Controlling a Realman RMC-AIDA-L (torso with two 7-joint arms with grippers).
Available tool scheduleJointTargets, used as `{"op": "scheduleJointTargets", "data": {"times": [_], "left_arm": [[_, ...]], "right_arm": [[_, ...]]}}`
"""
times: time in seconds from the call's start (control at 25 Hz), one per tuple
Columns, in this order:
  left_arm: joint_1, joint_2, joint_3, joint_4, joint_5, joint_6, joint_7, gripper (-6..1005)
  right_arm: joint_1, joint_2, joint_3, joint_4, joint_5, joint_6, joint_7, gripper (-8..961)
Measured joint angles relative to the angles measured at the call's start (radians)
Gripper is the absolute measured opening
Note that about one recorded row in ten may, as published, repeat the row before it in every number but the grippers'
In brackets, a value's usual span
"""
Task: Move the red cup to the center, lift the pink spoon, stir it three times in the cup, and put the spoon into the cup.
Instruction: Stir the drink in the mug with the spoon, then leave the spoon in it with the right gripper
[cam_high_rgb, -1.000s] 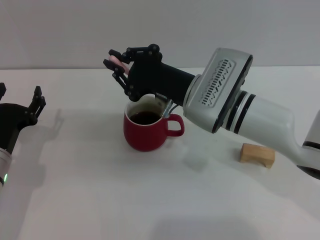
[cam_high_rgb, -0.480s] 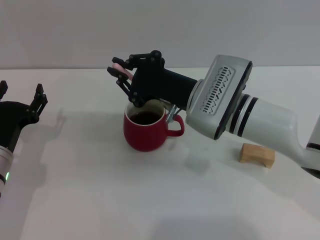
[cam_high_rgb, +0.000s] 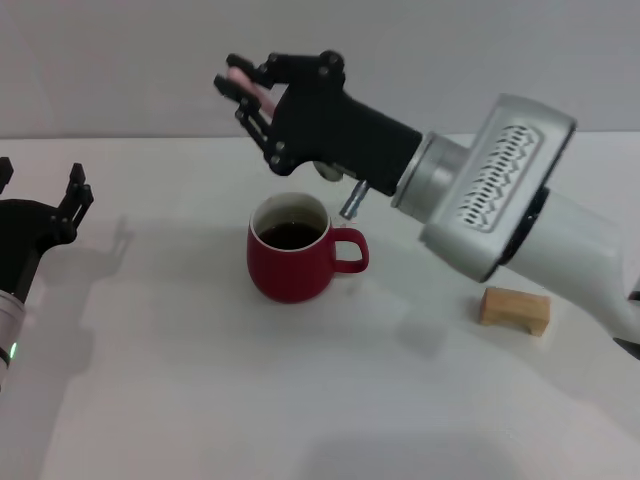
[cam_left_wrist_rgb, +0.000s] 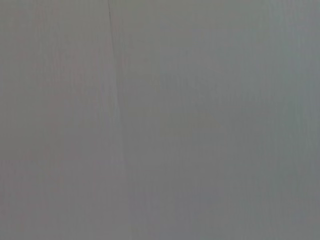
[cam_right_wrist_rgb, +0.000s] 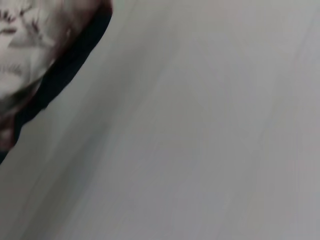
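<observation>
The red cup (cam_high_rgb: 290, 262) stands upright near the middle of the white table, dark liquid inside, its handle pointing toward the right arm's side. My right gripper (cam_high_rgb: 246, 92) hovers above and just behind the cup, shut on the pink spoon (cam_high_rgb: 349, 206). The spoon's pale pink handle end shows between the fingertips, and its rounded end hangs out under the hand, in the air above the cup's back right rim. My left gripper (cam_high_rgb: 40, 192) rests open at the table's far left edge, holding nothing. Neither wrist view shows the cup or the spoon.
A tan wooden block (cam_high_rgb: 514, 309) lies on the table to the right of the cup, under the right forearm. The white table (cam_high_rgb: 200, 400) stretches forward of the cup.
The right gripper has risen and shifted slightly right with the spoon. The spoon's rounded end has risen higher above the cup. The cup and the left arm stayed put.
</observation>
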Motion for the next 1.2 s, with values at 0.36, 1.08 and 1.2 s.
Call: {"op": "scheduleJointTargets", "data": {"times": [0.36,1.08,1.2], "left_arm": [[0.000,0.000,0.000,0.000,0.002,0.011,0.000,834],[0.004,0.000,0.004,0.000,0.005,0.024,0.000,834],[0.005,0.000,0.005,0.000,0.005,0.025,0.000,834]], "right_arm": [[-0.031,0.000,0.017,0.008,0.003,-0.083,0.055,135],[-0.052,-0.002,-0.009,-0.030,-0.045,-0.150,0.134,136],[-0.052,-0.002,-0.013,-0.033,-0.053,-0.159,0.129,136]]}}
